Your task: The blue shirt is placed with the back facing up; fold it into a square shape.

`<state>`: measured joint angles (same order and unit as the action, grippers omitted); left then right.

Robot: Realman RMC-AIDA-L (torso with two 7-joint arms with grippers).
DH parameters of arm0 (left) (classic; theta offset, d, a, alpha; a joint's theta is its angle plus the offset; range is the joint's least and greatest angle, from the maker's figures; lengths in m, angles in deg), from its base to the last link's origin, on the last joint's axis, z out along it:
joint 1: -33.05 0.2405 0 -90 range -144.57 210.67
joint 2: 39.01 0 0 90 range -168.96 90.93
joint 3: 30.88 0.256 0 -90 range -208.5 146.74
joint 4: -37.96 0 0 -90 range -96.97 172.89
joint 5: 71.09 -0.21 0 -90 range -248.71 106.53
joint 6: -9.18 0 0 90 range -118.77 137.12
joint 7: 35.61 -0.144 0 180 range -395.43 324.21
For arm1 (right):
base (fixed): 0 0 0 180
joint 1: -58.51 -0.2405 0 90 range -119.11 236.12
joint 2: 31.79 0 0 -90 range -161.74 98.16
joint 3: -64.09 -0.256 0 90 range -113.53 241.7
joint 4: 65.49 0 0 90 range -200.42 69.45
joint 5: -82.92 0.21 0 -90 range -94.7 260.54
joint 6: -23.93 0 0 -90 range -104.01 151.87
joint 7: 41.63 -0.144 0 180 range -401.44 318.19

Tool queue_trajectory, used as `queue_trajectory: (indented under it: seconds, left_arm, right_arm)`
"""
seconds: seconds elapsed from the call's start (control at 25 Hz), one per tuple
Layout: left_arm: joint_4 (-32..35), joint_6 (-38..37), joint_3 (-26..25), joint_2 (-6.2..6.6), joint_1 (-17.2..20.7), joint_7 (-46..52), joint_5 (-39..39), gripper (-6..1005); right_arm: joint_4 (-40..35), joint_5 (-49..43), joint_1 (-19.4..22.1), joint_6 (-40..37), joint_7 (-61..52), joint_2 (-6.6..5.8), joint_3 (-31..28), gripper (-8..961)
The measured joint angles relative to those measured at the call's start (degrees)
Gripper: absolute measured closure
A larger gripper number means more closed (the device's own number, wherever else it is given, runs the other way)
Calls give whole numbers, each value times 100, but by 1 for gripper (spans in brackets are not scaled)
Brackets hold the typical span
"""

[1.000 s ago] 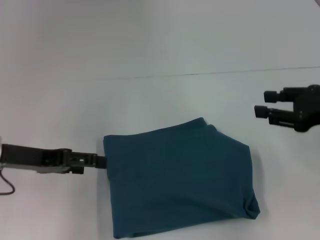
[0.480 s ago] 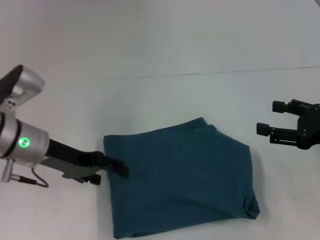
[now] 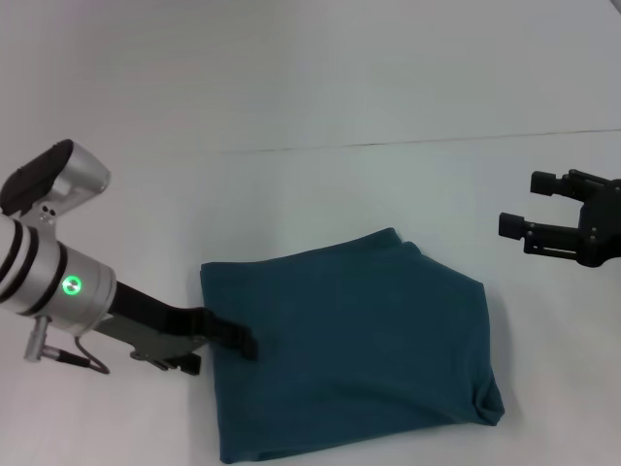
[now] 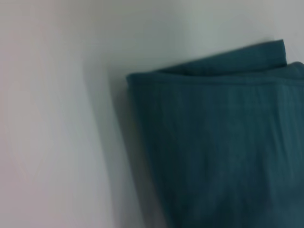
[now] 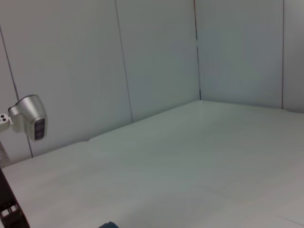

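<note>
Since a second ago the left end effector [image 3: 238, 340] has slid its tip from the shirt's edge a little further in over the cloth; the right end effector [image 3: 529, 209] has drifted slightly outward.

From the head view, the blue shirt [image 3: 349, 354] lies already folded into a rough square on the surface [image 3: 310, 116], so the left tip looks to be pressing or tidying that side edge, I'd guess. Whether its fingers are parted I cannot tell. The right end effector hangs well apart from the shirt's far corner, fingers spread wide and empty, likely just waiting.

The left wrist view shows the blue shirt's [image 4: 218, 142] layered corner close below, with no fingers visible.

The right wrist view shows mostly wall and bare surface.
</note>
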<state>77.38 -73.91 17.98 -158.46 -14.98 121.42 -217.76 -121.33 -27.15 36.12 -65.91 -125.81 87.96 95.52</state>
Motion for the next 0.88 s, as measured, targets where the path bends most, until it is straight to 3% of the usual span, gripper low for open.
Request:
queue_trajectory:
  seconds: [0.4, 0.8, 0.88]
  left_arm:
    - [-128, 18, -33, -68, -87, -159, 206, 62]
    - [-190, 236, -26, -119, -5, -436, 447, 187]
    - [-190, 235, -15, -139, -3, -473, 449, 275]
  right_arm:
    - [-26, 4, -82, 2, -20, 3, -14, 57]
    - [-45, 144, 10, -34, -44, 15, -28, 59]
    - [-46, 185, 32, -37, -45, 15, -32, 60]
